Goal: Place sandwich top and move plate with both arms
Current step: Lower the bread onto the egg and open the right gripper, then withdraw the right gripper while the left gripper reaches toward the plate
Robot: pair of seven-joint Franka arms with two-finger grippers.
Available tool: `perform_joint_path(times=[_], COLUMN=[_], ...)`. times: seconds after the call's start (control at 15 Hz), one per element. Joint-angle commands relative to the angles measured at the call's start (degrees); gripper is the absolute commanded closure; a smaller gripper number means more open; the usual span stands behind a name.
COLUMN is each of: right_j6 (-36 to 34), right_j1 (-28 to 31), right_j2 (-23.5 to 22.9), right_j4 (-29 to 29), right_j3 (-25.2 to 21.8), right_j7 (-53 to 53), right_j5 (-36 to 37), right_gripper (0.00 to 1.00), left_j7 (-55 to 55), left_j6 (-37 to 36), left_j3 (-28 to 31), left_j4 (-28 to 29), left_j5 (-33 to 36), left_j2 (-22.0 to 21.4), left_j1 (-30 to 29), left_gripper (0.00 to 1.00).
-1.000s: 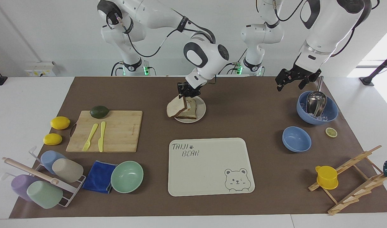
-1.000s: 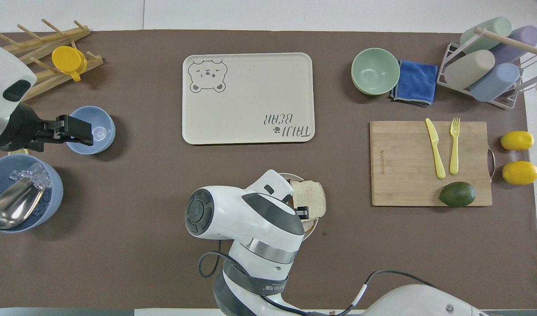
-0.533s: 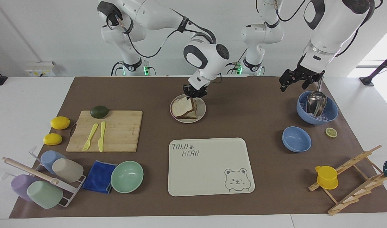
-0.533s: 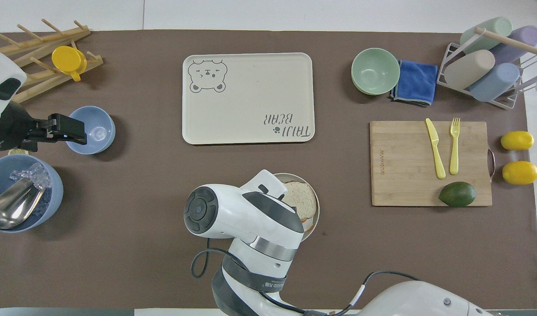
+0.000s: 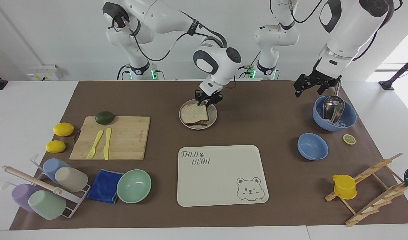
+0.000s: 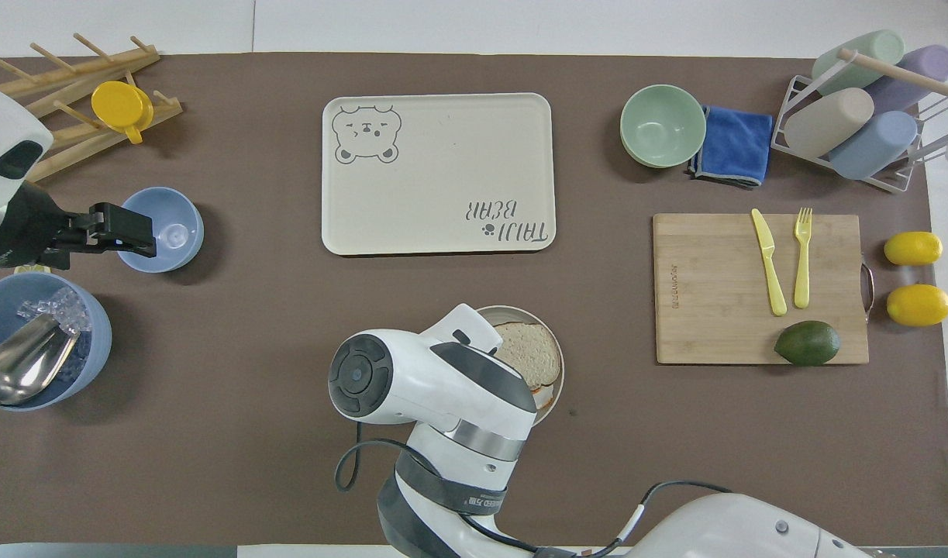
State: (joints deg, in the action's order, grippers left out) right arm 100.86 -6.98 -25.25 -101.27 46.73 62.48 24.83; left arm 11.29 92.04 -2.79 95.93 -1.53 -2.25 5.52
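Sandwich top (image 5: 194, 113) lying flat on the stacked sandwich on the plate (image 5: 213, 114), near the middle of the counter edge at the robots' end. Right gripper (image 5: 208, 99) just over the slice's robot-side edge, fingers apart. Left gripper (image 5: 313, 84) raised near the small blue bowl, near the left arm's end; finger state cannot be told.

The surface (image 5: 277, 110) is showing brown. The sandwich top (image 5: 193, 113) is showing light, speckled brown with a darker crust, lying on the beige-grey plate (image 5: 213, 117). The tray (image 5: 220, 166) is showing cream with a grey bear print. 2 lemons (image 5: 63, 129) are showing yellow.
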Motion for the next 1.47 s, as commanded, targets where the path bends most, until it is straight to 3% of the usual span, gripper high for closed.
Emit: perform_joint_path(times=[0.0,0.33,0.67,0.93,1.13,1.4], right_j6=[2.32,-1.1,-5.76,-12.78,-17.79,-25.61], right_j1=[1.89,4.07,5.22,5.4,5.49,4.79], right_j2=[6.77,17.32,22.7,22.88,21.48,19.19], right_j4=[-0.33,2.22,3.53,11.52,15.92,22.6], right_j3=[-5.21,-18.93,-34.83,-44.51,-47.16,-50.42], right_j7=[-7.33,-22.9,-35.91,-46.54,-58.93,-62.03], right_j5=[-9.14,-23.75,-25.79,-26.14,-26.32,-28.42], right_gripper=[0.0,0.0,0.0,0.0,0.0,0.0], left_j7=[-0.21,1.99,2.25,8.56,9.45,10.51], left_j6=[2.35,4.2,5.94,9.73,15.77,22.38], left_j3=[-0.28,-0.37,-0.98,-0.9,-0.98,-0.9], left_j4=[3.12,3.38,6.71,9.09,14.35,17.53], left_j5=[-0.85,-0.85,-1.02,-1.02,-4.43,-6.3], left_j2=[-2.31,-2.32,-3.63,-3.46,-3.19,-0.83], left_j1=[-0.6,0.01,0.45,6.15,8.27,13.1], left_gripper=[0.0,0.0,0.0,0.0,0.0,0.0])
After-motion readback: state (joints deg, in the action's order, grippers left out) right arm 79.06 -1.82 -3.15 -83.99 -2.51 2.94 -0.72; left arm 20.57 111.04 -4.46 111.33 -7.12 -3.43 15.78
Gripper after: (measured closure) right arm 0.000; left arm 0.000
